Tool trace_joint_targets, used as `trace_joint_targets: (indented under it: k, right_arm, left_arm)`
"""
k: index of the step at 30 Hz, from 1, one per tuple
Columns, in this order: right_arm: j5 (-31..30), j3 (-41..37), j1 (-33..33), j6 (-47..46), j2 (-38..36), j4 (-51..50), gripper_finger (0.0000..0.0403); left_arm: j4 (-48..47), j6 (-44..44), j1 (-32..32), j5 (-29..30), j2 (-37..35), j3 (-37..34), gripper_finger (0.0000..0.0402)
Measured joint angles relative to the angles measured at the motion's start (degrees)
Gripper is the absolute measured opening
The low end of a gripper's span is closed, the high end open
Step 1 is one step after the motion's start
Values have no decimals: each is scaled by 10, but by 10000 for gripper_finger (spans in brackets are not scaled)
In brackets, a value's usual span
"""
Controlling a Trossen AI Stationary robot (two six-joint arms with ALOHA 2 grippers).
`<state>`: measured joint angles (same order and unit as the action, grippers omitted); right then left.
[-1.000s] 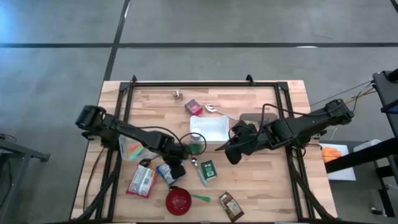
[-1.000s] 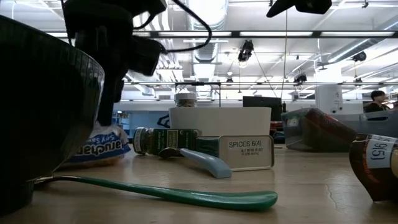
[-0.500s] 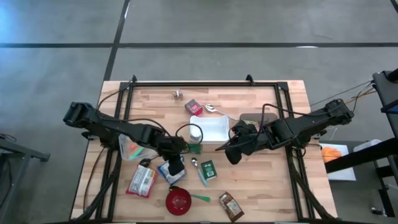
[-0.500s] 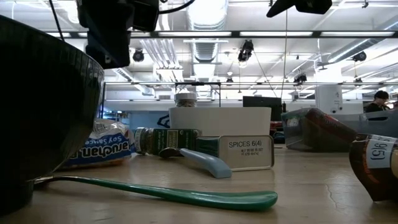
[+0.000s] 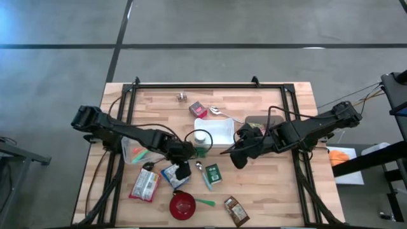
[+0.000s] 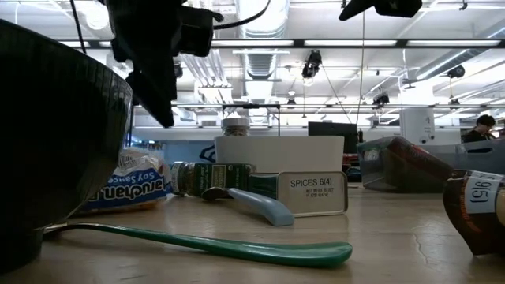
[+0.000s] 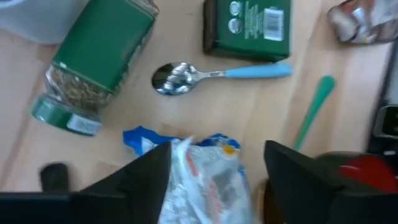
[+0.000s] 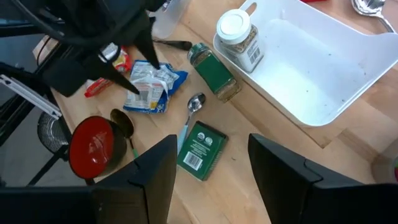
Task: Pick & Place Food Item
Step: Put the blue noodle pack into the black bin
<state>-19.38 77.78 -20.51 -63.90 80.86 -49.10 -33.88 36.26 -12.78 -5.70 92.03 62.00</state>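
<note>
The left gripper (image 5: pixel 181 170) hangs over the blue and white soy sauce packet (image 5: pixel 172 174), which lies flat on the wooden desk (image 5: pixel 267 191). Its two dark fingers (image 7: pixel 146 180) are spread apart, one on each side of the packet, and they hold nothing. In the low view the gripper is up in the air, above the packet and not touching it.

The packet sits between a red and white snack bag (image 5: pixel 144 185) and a spoon with a light blue handle (image 5: pixel 203 173). A red bowl (image 5: pixel 182 205) is just beside it, nearer the front edge of the desk. A green plastic spoon (image 5: pixel 205 202) lies next to the bowl.

A green spice jar (image 8: pixel 214 79) lies on its side just beside the white tray (image 5: pixel 216 132). A jar with a white lid (image 8: pixel 239 37) stands inside the tray, in a corner. A flat green spice box (image 5: pixel 213 172) lies next to the blue-handled spoon. A brown packet (image 5: pixel 235 210) lies near the front edge.

The right gripper (image 5: pixel 234 152) waits just beside the white tray, on the side toward the right arm. Its fingers (image 8: pixel 149 180) are apart and hold nothing.

Far back in the room, a person (image 6: pixel 478 126) shows at the right edge of the low view.
</note>
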Motion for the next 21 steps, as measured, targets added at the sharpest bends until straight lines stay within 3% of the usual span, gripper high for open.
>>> trace_joint_targets:
  k: [3,7,17,21]
  right_arm:
    - [0,0,0,4,0,0,196]
    - [3,0,0,9,0,0,196]
    - [5,0,0,17,0,-3,196]
    - [6,0,0,21,0,-4,196]
  left_arm:
    - [-1,-36,0,15,17,0,287]
    - [-2,-48,1,23,34,0,295]
    - [-6,-67,1,26,85,-1,293]
    - [-9,-92,1,25,97,-1,269]
